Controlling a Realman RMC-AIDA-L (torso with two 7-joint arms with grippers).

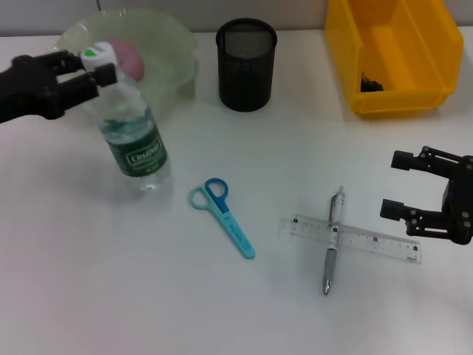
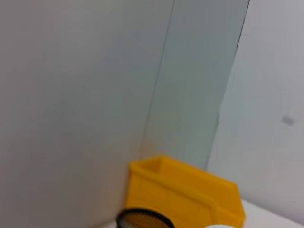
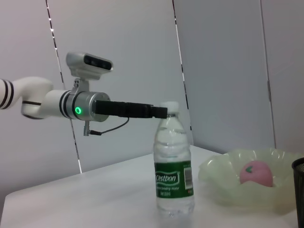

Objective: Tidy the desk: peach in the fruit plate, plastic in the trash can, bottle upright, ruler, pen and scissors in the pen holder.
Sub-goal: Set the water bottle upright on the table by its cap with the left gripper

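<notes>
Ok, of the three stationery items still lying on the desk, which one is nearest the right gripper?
The ruler. Its far end lies just beside the open right gripper, while the pen crosses it farther off and the blue scissors lie nearer the desk's middle.

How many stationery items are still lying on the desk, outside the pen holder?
3: the scissors near the desk's middle, the pen lying across the ruler toward the right gripper. None appear hidden.
</notes>
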